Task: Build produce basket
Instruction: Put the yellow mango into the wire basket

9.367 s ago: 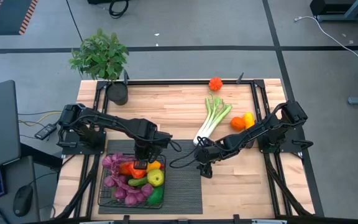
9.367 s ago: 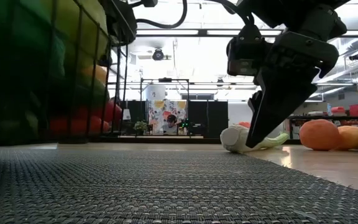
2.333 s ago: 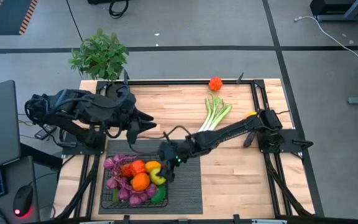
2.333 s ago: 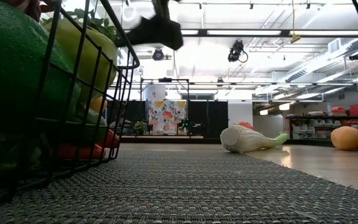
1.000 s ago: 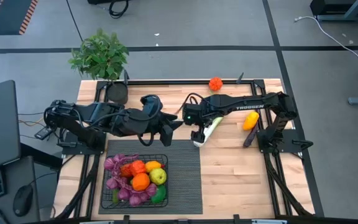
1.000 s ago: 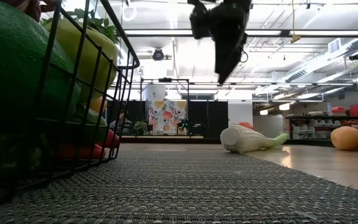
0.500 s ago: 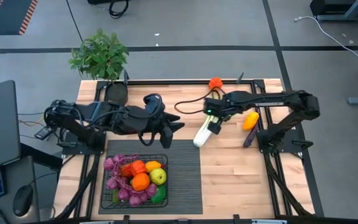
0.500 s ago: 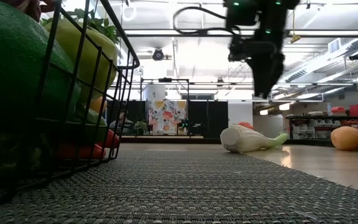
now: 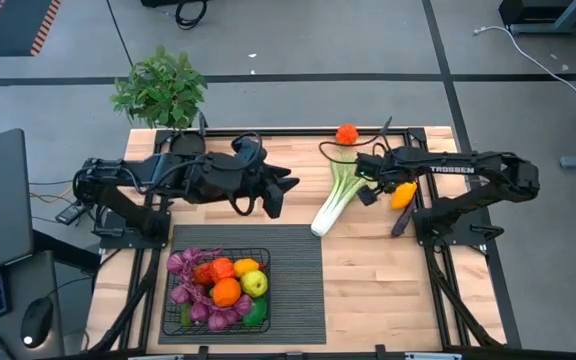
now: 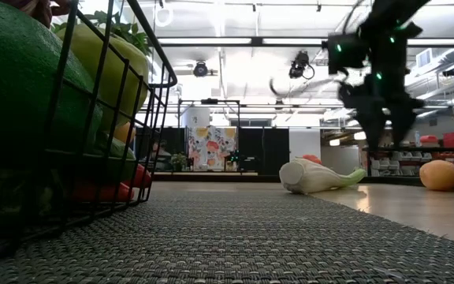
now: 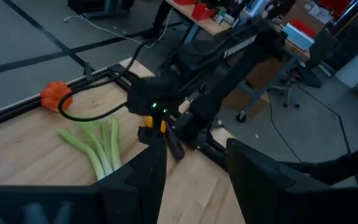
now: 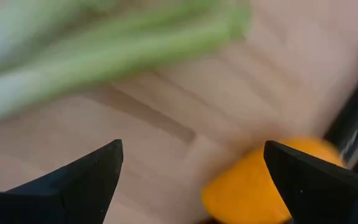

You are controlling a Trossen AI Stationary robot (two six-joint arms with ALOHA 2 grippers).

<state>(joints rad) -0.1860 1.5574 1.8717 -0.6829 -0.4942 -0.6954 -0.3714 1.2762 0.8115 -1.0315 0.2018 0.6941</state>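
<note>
Left gripper (image 11: pixel 194 171) fingers spread, right arm (image 11: pixel 216 68) past them, leek (image 11: pixel 98 146) beside that arm, orange pepper (image 11: pixel 56 95) beyond the leek

basket (image 10: pixel 132 95): cut off by the low view's left and top edges; only its right wall shows, close and out of focus.
produce (image 9: pixel 226 290): heaped in the basket in the high view; lower pieces are hidden under the upper ones.
leek (image 12: pixel 86 56): blurred in the right wrist view, cut off toward 9 o'clock.
yellow-orange fruit (image 12: pixel 260 186): blurred, kind unclear, partly hidden behind a dark fingertip (image 12: pixel 316 180) at 4 o'clock.
right gripper (image 10: pixel 385 118): blurred in the low view.
</note>
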